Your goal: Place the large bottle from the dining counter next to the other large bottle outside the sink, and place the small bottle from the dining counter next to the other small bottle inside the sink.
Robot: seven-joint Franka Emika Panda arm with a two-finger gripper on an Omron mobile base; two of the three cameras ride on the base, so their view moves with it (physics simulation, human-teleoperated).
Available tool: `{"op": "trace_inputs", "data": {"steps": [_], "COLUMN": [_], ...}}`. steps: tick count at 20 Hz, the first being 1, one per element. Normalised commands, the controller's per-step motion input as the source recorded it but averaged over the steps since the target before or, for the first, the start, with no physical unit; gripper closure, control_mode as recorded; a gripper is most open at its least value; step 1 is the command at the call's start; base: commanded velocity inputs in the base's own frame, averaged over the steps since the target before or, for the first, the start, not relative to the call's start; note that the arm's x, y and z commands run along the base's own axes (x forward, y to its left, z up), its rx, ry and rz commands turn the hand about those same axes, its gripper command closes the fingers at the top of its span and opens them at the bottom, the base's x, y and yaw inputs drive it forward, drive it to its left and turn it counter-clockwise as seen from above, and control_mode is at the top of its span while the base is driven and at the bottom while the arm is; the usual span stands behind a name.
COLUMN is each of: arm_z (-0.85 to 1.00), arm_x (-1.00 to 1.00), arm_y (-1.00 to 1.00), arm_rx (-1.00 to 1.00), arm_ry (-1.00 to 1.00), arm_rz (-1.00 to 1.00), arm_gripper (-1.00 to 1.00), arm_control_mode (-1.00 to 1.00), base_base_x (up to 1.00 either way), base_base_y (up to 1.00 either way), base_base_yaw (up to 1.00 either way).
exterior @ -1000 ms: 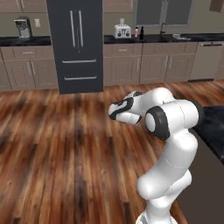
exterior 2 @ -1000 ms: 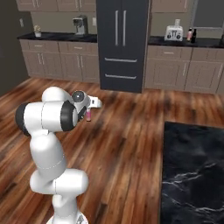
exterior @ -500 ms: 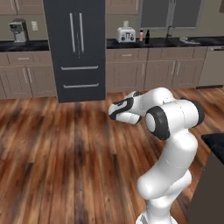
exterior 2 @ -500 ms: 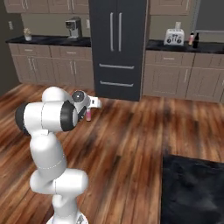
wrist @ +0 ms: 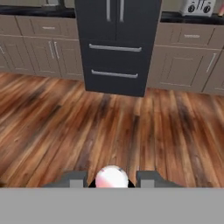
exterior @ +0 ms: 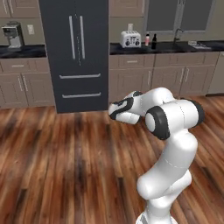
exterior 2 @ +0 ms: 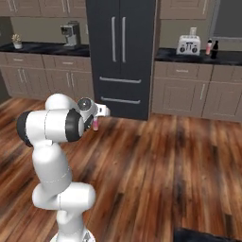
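The hand [wrist: 112,180] grips a small pink bottle [wrist: 111,178] between its fingers, carried over the wood floor [wrist: 131,127]. Far ahead of the hand, two bottles [exterior: 150,40] stand on the back counter [exterior: 166,46] (the sink is probably there). Delivery remains, I judge.

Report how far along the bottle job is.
Not done yet; the black bottle stands beside the pink-orange bottle on the far counter, near the toaster. In hand: the hand is shut on a small pinkish bottle, out over the wood floor. Left: reach the sink by the faucet and set this bottle inside; the basin is too far to make out.
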Motion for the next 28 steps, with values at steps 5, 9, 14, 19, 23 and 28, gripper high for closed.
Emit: {"op": "trace_inputs", "data": {"steps": [5, 9, 14, 19, 23, 28], "arm_z": [0.0, 0.0, 0.0, 0.0, 0.0, 0.0], "arm_x": [0.0, 0.0, 0.0, 0.0, 0.0, 0.0], "arm_y": [0.0, 0.0, 0.0, 0.0, 0.0, 0.0], "arm_rx": [0.0, 0.0, 0.0, 0.0, 0.0, 0.0], "arm_ry": [0.0, 0.0, 0.0, 0.0, 0.0, 0.0], "arm_rz": [0.0, 0.0, 0.0, 0.0, 0.0, 0.0], "arm_gripper": [1.0, 1.0, 1.0, 1.0, 1.0, 1.0], "arm_control_mode": [1.0, 1.0, 1.0, 1.0, 1.0, 1.0], "base_base_x": [0.81, 0.72, 0.62, 0.56, 0.54, 0.58], "base_base_y": [-0.07, -0.22, -0.42, -0.55, -0.6, -0.6], "base_base_yaw": [0.0, 0.0, 0.0, 0.0, 0.0, 0.0]}}
